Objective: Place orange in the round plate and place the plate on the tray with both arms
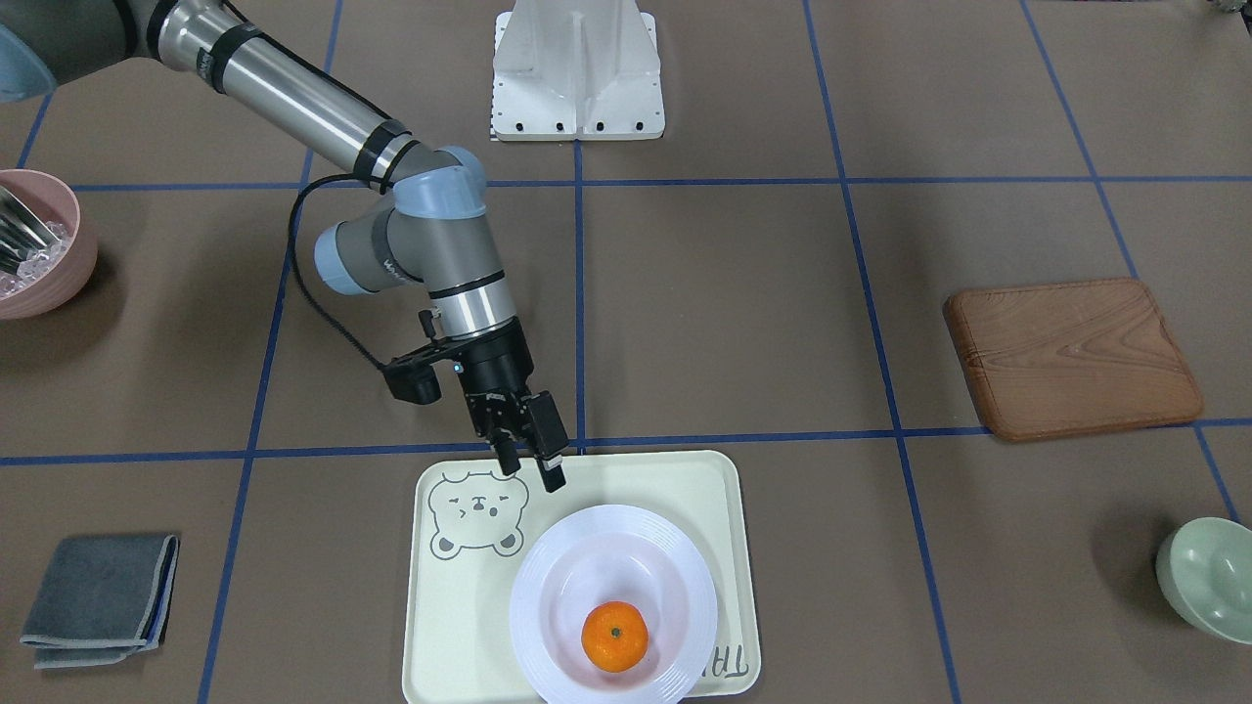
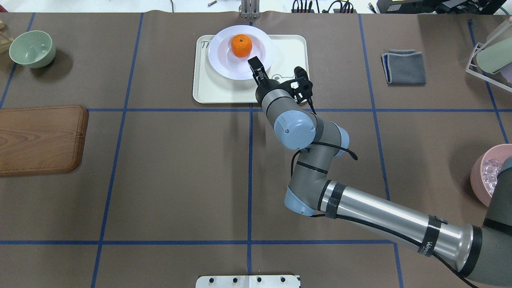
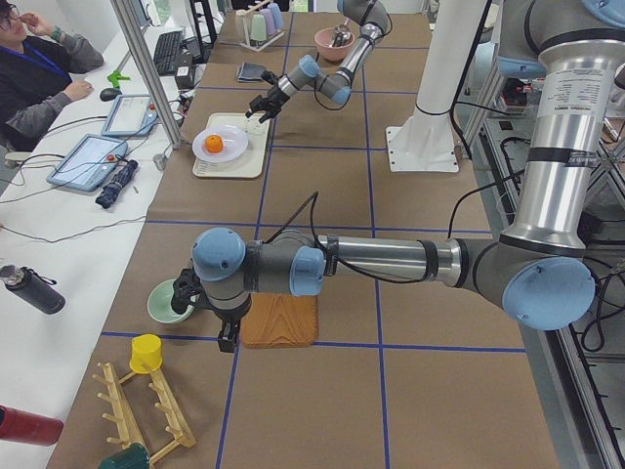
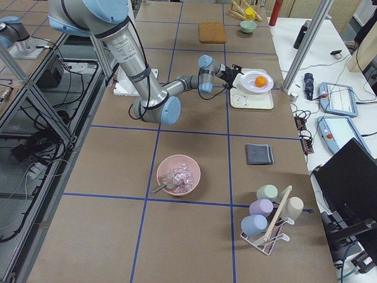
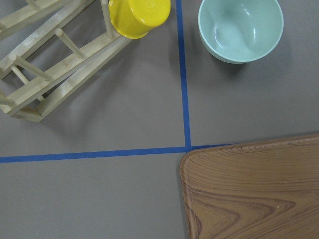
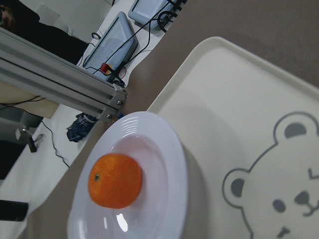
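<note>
Cloth (image 1: pixel 98 598), wooden board (image 1: pixel 1071 357) and green bowl (image 1: pixel 1208 579) well apart from tray (image 1: pixel 460 626)

The right arm (image 1: pixel 293 93) reaches far forward, and the right gripper (image 1: pixel 531 469) points aslant with its fingers apart, holding nothing. The left arm (image 3: pixel 381 259) lies stretched low to the side; the state of the left gripper (image 3: pixel 226 330) cannot be judged

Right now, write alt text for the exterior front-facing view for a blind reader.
An orange lies in the round plate, which rests on the tray. The right end effector hangs open over the tray's edge beside the bear drawing, holding nothing.
</note>
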Controlling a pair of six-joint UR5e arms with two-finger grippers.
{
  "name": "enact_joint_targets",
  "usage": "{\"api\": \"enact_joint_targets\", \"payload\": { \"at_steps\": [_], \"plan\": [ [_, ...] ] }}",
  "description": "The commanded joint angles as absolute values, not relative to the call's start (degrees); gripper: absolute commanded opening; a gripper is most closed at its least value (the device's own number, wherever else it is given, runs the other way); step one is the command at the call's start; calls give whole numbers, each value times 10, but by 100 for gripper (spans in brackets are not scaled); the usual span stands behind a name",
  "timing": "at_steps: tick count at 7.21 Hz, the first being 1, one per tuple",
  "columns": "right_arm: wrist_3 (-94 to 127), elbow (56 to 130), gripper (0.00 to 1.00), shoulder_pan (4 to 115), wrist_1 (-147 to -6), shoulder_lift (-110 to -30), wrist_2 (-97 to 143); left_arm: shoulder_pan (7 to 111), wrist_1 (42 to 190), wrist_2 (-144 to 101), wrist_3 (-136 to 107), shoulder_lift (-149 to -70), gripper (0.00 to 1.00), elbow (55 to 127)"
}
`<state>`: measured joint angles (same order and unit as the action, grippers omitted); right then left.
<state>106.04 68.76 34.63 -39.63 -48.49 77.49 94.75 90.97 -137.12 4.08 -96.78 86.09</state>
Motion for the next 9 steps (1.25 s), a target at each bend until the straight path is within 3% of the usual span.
{"api": "enact_joint_targets", "payload": {
  "at_steps": [1, 6, 9],
  "plan": [
    [826, 733, 100, 446, -494, -539, 969, 947, 910, -1370, 42, -967, 98, 861],
    [292, 872, 100, 719, -727, -704, 1237, 947, 907, -1368, 49, -934, 98, 902],
    [41, 882, 100, 841, -810, -791, 1272, 947, 907, -1368, 48, -932, 98, 911]
  ]
}}
